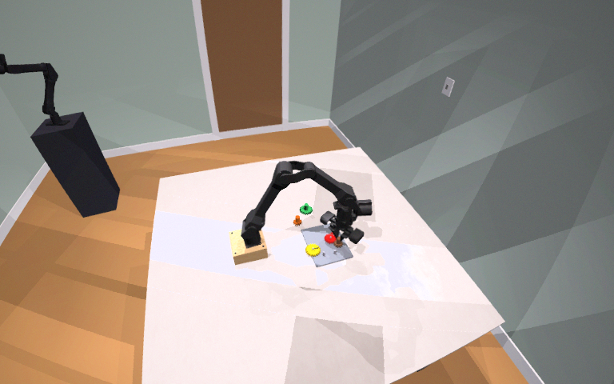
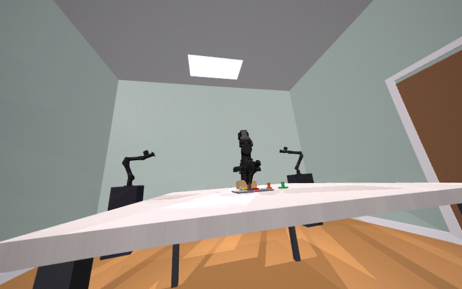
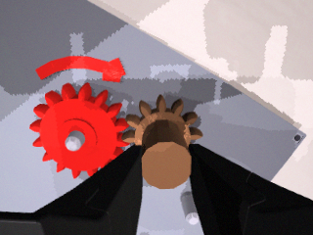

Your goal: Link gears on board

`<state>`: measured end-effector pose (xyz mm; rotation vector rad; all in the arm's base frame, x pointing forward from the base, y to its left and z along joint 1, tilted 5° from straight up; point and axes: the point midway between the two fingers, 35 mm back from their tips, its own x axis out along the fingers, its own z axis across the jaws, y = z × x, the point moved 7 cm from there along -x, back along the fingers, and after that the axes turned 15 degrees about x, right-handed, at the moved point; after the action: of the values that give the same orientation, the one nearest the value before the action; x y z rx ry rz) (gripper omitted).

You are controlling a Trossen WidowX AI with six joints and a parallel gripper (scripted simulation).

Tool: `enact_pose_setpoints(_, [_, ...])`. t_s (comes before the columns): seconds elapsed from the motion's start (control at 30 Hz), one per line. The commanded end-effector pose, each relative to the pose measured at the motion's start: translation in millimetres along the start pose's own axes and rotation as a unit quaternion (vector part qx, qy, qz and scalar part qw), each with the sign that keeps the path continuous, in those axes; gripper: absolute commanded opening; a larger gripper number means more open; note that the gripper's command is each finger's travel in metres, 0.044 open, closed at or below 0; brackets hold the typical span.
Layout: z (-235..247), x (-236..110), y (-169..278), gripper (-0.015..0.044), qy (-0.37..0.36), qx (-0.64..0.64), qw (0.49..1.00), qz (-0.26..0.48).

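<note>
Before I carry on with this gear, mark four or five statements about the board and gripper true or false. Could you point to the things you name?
1. The gripper (image 1: pixel 339 236) (image 2: pixel 249 183) (image 3: pixel 164 155) is shut on the brown gear (image 1: pixel 338 242) (image 2: pixel 249 186) (image 3: pixel 163 127). True.
2. The green gear (image 1: pixel 305 210) (image 2: pixel 283 185) is on a board peg. False: it stands on the table, off the board.
3. The red arrow (image 3: pixel 80 64) lies beside the red gear (image 1: pixel 328 238) (image 2: pixel 255 189) (image 3: pixel 93 119). True.
4. The orange gear (image 1: pixel 297 221) (image 2: pixel 269 186) sits between the red and yellow gears. False: it stands off the board.
5. At least one peg (image 3: pixel 190 208) carries no gear. True.
</note>
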<state>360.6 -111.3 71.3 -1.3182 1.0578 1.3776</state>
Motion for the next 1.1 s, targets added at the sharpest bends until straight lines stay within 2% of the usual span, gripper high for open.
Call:
enact_pose_setpoints(0.0, [-1.4,1.7,1.1,0.0,0.001,0.037,0.999,0.006])
enact_pose_setpoints(0.4, [-0.4,4.9,1.2,0.0,0.001,-0.063,0.998,0.006])
enact_pose_setpoints(0.57, [-0.4,0.3,0.7,0.0131,0.001,-0.084,0.996,0.006])
enact_pose_setpoints(0.6, [-0.4,-0.9,0.6,0.014,0.001,-0.089,0.996,0.006])
enact_pose_setpoints(0.73, [-0.6,-6.3,0.2,0.014,0.001,-0.091,0.996,0.006])
enact_pose_setpoints(0.93, [-0.5,-43.4,-0.3,0.014,0.001,-0.091,0.996,0.006])
enact_pose_setpoints(1.03, [-0.5,-45.1,-0.2,0.014,0.001,-0.091,0.996,0.006])
enact_pose_setpoints(1.07, [2.5,-36.7,-1.5,0.0166,-0.001,-0.085,0.996,0.006])
